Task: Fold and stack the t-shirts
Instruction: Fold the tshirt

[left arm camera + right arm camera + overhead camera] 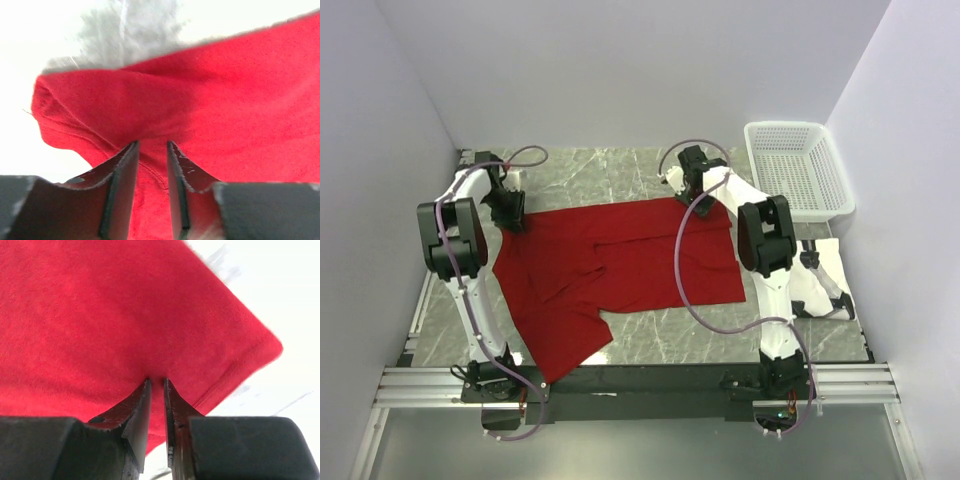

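mid-fold, left end effector (152, 145) and right end effector (156, 381) each rest on the red tee (620, 265) near its upper edge, likely to slide it up-frame next.

You have the red tee (620, 265) spread wide, plain and short-sleeved, one layer folded over its middle — the white tee (830, 262) lies folded to its right, partly hidden.
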You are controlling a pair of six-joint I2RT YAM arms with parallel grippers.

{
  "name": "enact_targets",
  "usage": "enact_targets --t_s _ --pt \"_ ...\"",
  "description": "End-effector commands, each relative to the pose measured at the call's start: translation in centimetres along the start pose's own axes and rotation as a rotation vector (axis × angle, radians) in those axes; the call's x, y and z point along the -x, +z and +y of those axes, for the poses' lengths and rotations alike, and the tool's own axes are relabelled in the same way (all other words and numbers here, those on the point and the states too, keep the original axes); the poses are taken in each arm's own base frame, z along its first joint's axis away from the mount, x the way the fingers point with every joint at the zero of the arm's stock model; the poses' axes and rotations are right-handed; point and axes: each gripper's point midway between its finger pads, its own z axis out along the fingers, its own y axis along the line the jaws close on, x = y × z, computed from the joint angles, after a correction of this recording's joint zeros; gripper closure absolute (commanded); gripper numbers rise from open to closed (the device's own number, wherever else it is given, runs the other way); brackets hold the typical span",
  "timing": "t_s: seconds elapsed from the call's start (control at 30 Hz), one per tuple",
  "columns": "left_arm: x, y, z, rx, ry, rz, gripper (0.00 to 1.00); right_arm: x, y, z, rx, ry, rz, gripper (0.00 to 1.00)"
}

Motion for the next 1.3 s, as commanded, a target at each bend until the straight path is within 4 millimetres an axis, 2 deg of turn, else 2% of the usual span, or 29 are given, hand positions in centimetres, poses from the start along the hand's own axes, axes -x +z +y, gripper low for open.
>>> enact_targets --t_s 0.0,0.03,0.07,0.1,0.17,0.3,0.37,0.43,0.53,0.57,0.63,0.67,0.7,0.73,0.77,0.8,0.83,0.87,0.9,0.93,0.97,1.0,1.03,1.07,1.1,1.13,1.2,1.23,1.27 --pt "1.1 2.4 2.6 0.070 -0.023 0.040 0.65 1.5 0.6 -3.7 -0.132 -0.012 0.004 0.77" --pt "1.2 2.6 2.6 0.065 -0.026 0.057 0.65 3.1 -0.1 -4.9 -0.161 -0.009 -0.029 0.77" --pt "3.1 2.2 2.9 0.068 -0.019 0.018 0.66 3.1 0.1 -5.3 -0.166 -0.009 -0.016 0.78" --pt "3.2 3.4 3.1 0.061 -0.015 0.035 0.66 2.8 1.3 -5.5 -0.183 -0.014 0.015 0.78" --pt "5.6 3.2 3.4 0.063 -0.003 -0.014 0.67 3.7 1.7 -7.0 -0.240 -0.026 0.004 0.79" --pt "8.5 4.0 3.9 0.051 0.003 -0.086 0.66 4.5 3.6 -9.0 -0.352 -0.039 -0.002 0.80" --pt "9.9 3.6 4.1 0.064 0.009 -0.144 0.62 5.8 2.6 -10.7 -0.422 -0.011 -0.052 0.80" --pt "12.2 2.0 3.3 0.032 0.038 -0.238 0.56 7.0 1.2 -11.4 -0.447 0.008 -0.104 0.78" --pt "14.9 -2.7 1.7 -0.022 0.107 -0.370 0.50 8.8 -3.5 -12.4 -0.468 0.050 -0.208 0.73" --pt "15.6 -5.9 -0.1 -0.081 0.145 -0.434 0.45 9.5 -6.8 -12.6 -0.464 0.061 -0.266 0.71" --pt "15.5 -9.4 -1.1 -0.126 0.207 -0.493 0.39 9.4 -9.2 -11.4 -0.415 0.070 -0.301 0.59" --pt "15.0 -12.5 -2.4 -0.154 0.244 -0.532 0.27 9.5 -12.8 -10.7 -0.387 0.068 -0.354 0.54" --pt "14.3 -14.0 -3.5 -0.196 0.301 -0.550 0.20 9.1 -14.0 -10.0 -0.367 0.066 -0.366 0.50" --pt "12.7 -15.0 -4.0 -0.226 0.315 -0.522 0.18 8.0 -13.9 -8.3 -0.318 0.055 -0.345 0.40" --pt "11.1 -17.0 -5.0 -0.246 0.353 -0.522 0.15 7.1 -16.8 -7.2 -0.291 0.045 -0.367 0.31" --pt "9.7 -17.7 -5.9 -0.285 0.458 -0.519 0.14 6.8 -17.5 -5.3 -0.229 0.025 -0.384 0.26" --pt "5.9 -17.4 -6.5 -0.344 0.450 -0.412 0.13 5.2 -16.7 -3.0 -0.161 0.001 -0.347 0.17" --pt "4.0 -18.7 -7.0 -0.362 0.492 -0.400 0.11 3.8 -18.5 -1.5 -0.130 -0.013 -0.341 0.14" --pt "2.2 -18.9 -7.4 -0.398 0.592 -0.387 0.10 3.2 -18.8 0.7 -0.068 -0.030 -0.346 0.13" --pt "-0.6 -18.1 -6.8 -0.429 0.580 -0.331 0.07 1.1 -19.0 2.9 -0.017 -0.044 -0.323 0.13" --pt "-2.6 -18.9 -7.0 -0.437 0.593 -0.313 0.07 -0.2 -18.9 4.6 0.025 -0.061 -0.301 0.12" --pt "-3.9 -18.6 -6.4 -0.420 0.616 -0.299 0.08 -2.4 -17.6 7.5 0.093 -0.093 -0.256 0.12" --pt "-6.6 -17.4 -5.6 -0.431 0.587 -0.250 0.09 -3.4 -18.6 8.6 0.107 -0.106 -0.270 0.11" --pt "-7.8 -18.0 -5.5 -0.394 0.665 -0.267 0.09 -4.6 -18.4 9.9 0.140 -0.123 -0.249 0.11" --pt "-9.2 -17.6 -5.3 -0.385 0.688 -0.247 0.10 -5.6 -18.1 10.9 0.161 -0.133 -0.233 0.11" --pt "-11.9 -16.3 -4.9 -0.385 0.693 -0.171 0.12 -7.3 -17.4 12.5 0.198 -0.146 -0.203 0.12" --pt "-14.3 -16.2 -4.9 -0.351 0.797 -0.157 0.14 -9.5 -16.2 14.3 0.237 -0.149 -0.159 0.13" --pt "-16.7 -15.5 -5.1 -0.351 0.818 -0.115 0.15 -9.7 -16.2 15.2 0.250 -0.162 -0.168 0.14" --pt "-17.7 -15.1 -5.0 -0.347 0.859 -0.095 0.17 -10.1 -15.8 15.6 0.253 -0.162 -0.159 0.16"
